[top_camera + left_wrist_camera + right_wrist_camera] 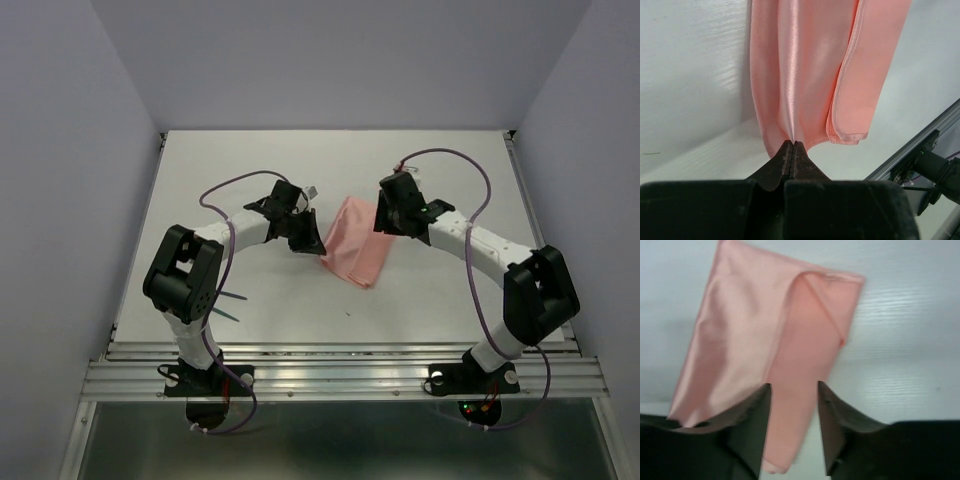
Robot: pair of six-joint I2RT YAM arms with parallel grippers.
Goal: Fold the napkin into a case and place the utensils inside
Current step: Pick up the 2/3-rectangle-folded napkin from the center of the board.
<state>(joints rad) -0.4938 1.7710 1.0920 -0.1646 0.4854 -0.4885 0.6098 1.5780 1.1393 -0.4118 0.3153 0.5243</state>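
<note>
The folded napkin (352, 242) lies in the middle of the table (450, 170) between both grippers; the left gripper (793, 146) is pressed together, pinching the cloth's edge; the right gripper (794, 390) is spread, its fingers hovering above the napkin's other end.

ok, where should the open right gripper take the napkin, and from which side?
The napkin's back right corner, at a slant from the right. It lies flat, so likely a slanted pinch works. The left gripper is shut on the opposite edge.
</note>
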